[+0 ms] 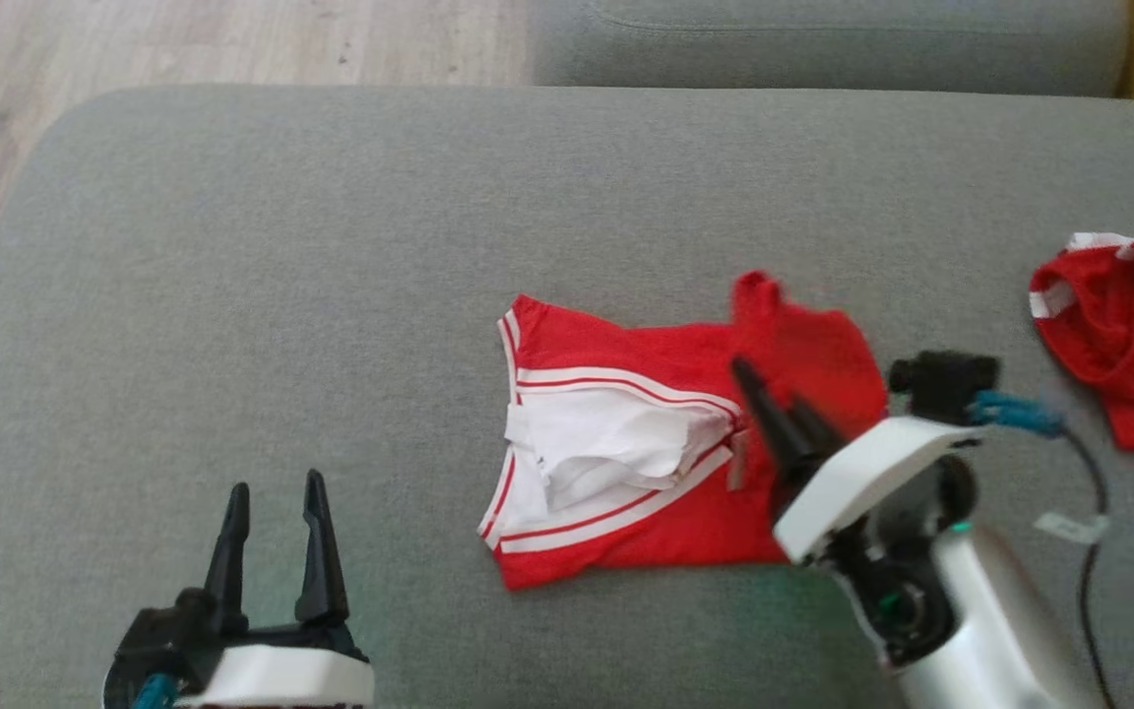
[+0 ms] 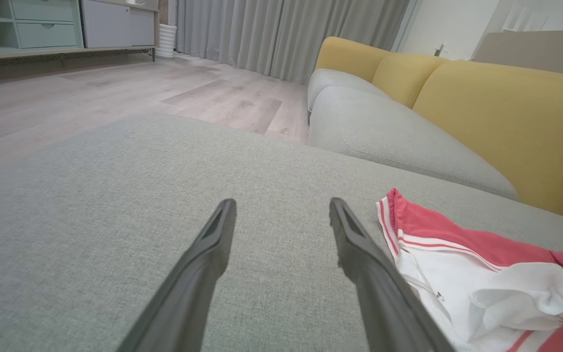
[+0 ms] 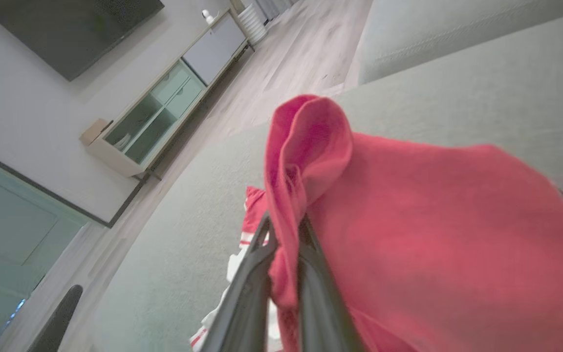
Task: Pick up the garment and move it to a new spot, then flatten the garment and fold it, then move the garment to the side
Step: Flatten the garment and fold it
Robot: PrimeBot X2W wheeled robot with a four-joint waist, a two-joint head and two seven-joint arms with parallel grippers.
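Here, in the head view, the garment [image 1: 626, 433], red with white stripes, lies on the grey cushion [image 1: 282, 276] a little toward four o'clock from the centre. Its white lining is turned out and bunched on the half toward nine o'clock.

My right pincer [image 1: 769, 386] enters from five o'clock and sits on the garment's three o'clock side, pointing toward eleven o'clock. It is closed on the cloth. In the right wrist view its two dark fingers [image 3: 249, 278] rise from six o'clock, pressed together with a fold of red fabric pinched between them. A loop of that fabric stands above the tips toward twelve o'clock. The part of the garment near the grip is raised off the cushion.

My left pincer [image 1: 276, 484] rests at seven o'clock of the head view, well apart from the garment, pointing toward twelve o'clock. Its fingers stand wide apart and grip nothing. In the left wrist view bare cushion shows between them, and the garment lies at four o'clock, just beside the finger on that side.

A second red cloth [image 1: 1128, 335] with white trim lies at three o'clock of the head view, apart from the garment. A dark cable [image 1: 1085, 581] runs beside my right wrist. Pale wooden floor [image 1: 183, 39] shows at eleven o'clock, beyond the cushion.
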